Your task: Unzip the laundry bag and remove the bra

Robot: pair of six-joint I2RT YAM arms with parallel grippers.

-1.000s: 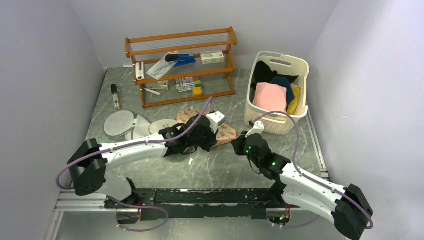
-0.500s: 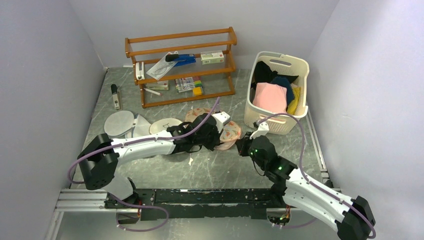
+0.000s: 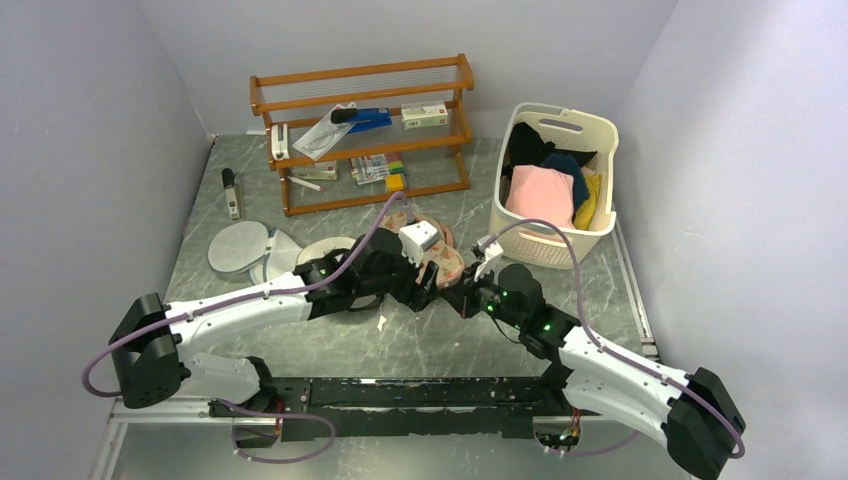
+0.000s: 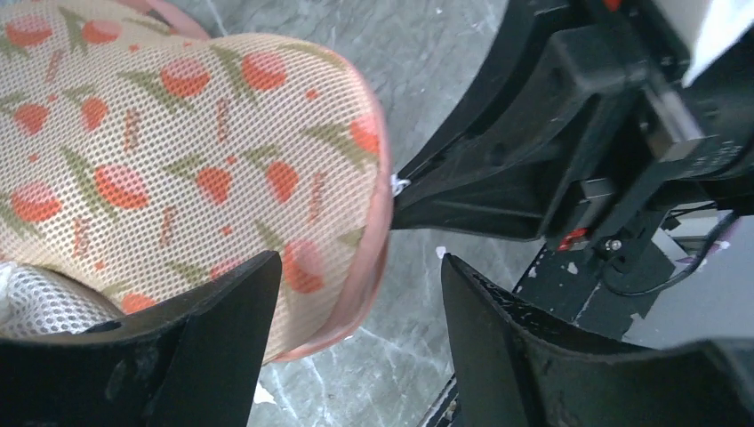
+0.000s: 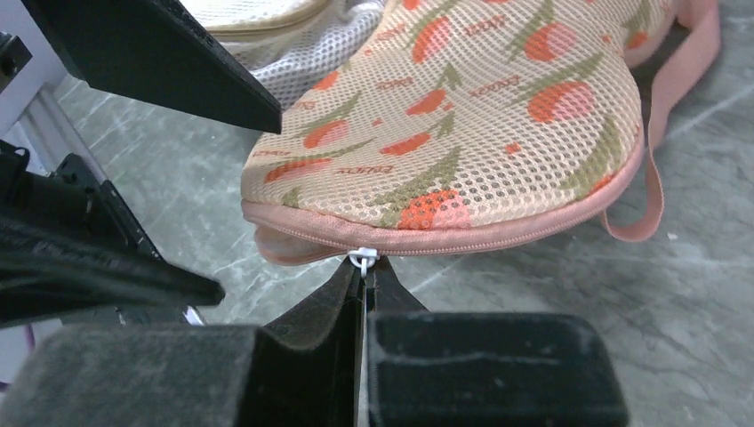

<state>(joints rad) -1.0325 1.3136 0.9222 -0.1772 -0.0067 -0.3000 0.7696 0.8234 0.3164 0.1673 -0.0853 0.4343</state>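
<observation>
Now pinching the zipper pull (image 5: 363,259) of the laundry bag (image 5: 462,107).
Right gripper (image 5: 363,276) jaws clamp it; left gripper (image 4: 358,271) jaws stand wide, the bag's edge between them.

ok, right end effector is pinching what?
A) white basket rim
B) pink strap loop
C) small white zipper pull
C: the right end effector is shut on the small white zipper pull at the seam of the peach printed mesh laundry bag.

Bright, even light with soft shadows; sharp overhead view, wrist foregrounds slightly blurred.
</observation>
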